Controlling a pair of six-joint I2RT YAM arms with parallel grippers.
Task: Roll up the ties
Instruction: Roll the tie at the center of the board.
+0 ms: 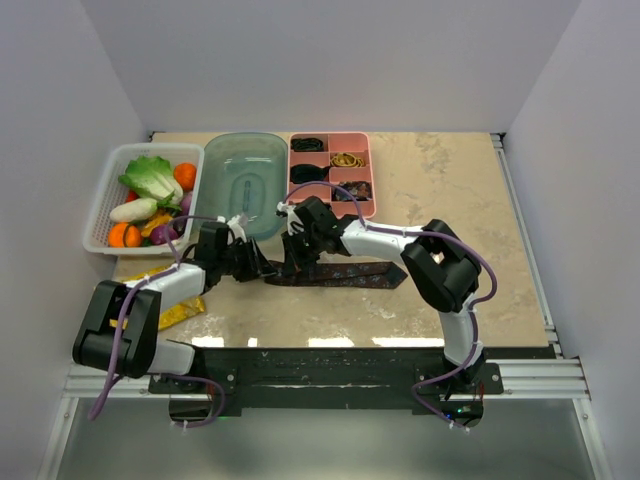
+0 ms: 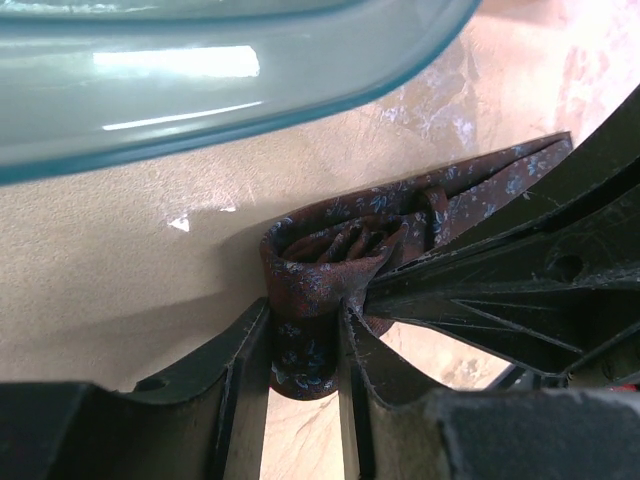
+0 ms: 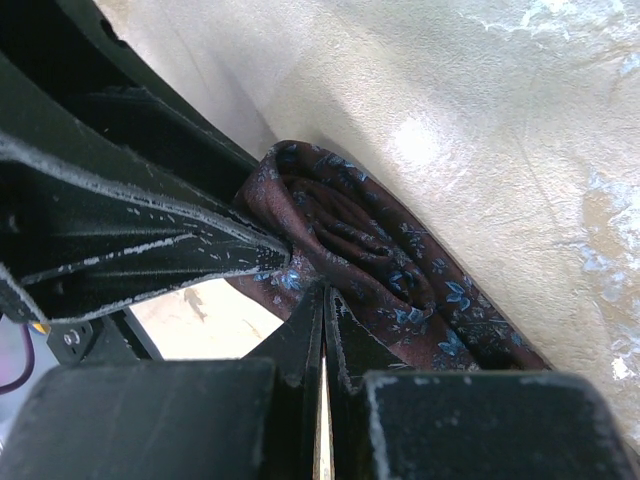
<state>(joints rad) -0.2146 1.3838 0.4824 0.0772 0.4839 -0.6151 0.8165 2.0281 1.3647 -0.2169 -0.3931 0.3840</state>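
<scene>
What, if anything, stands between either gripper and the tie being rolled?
Nothing visible. The left gripper is shut on the rolled end of the maroon tie, and the shut right gripper touches the same roll directly.

We note a beige marbled table [image 1: 450, 190], boxed in by plain white walls [image 1: 330, 60] at the back and on both sides. A metal rail [image 1: 530, 375] runs along its near edge. Overhead light leaves bright glare [image 1: 330, 342] on the tabletop by that edge.
</scene>
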